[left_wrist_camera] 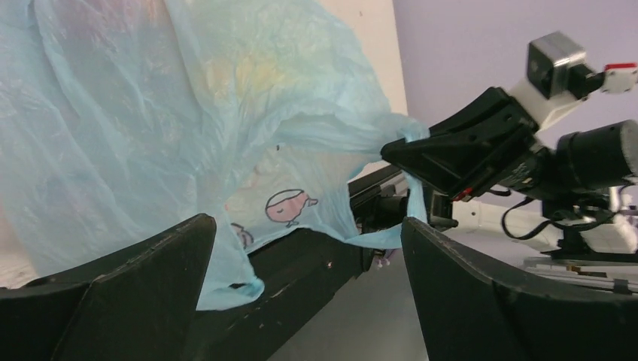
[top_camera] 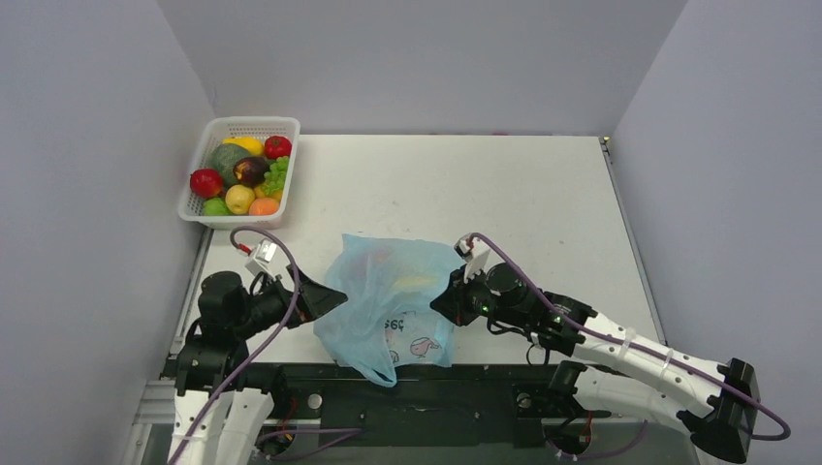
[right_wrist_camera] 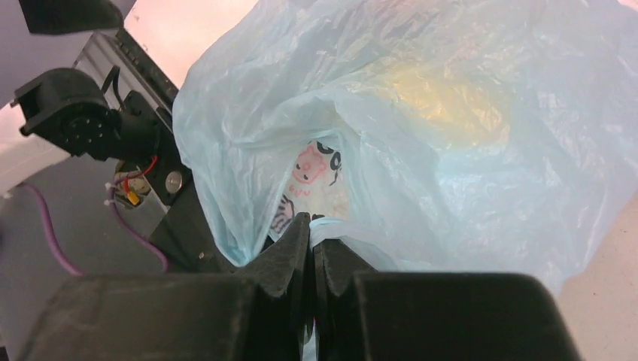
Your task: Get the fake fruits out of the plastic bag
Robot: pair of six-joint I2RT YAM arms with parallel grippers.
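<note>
right gripper (right_wrist_camera: 311, 226): jaws closed tight on a fold of the plastic bag (top_camera: 388, 300) at its right-hand rim. Only thin film sits between the pads.
left gripper (left_wrist_camera: 305, 226): jaws spread about as wide as they go and holding nothing. The tips sit at the bag's left edge, with film just ahead of them.
bag location: near edge of the table (top_camera: 465, 184), between your two grippers. Its bottom corner droops over the black base rail (top_camera: 485, 397).
fake fruits: inside the bag. One yellowish fruit (right_wrist_camera: 451, 98) shows as a blur through the film. A faint reddish tint further left in the top view may be a second one, can't confirm.
step in hand: my read is that you're opening the mouth. The right side is anchored and the left needs the opposite rim.
how to do it: put the left jaws on a single layer of rim opposite the right pinch, not a bunched wad. Close fully, then spread level. Avoid hoisting the right side, or the fruit likely rolls into the drooping corner.
bag material: thin, crinkly, translucent blue film with pink-and-white cartoon prints. It looks slippery and probably tears under a point load.
fruit shape: rounded, so expect rolling once freed.
basket (top_camera: 208, 170): white lattice at the far-left corner, full of other fruit, well apart from the bag.
</note>
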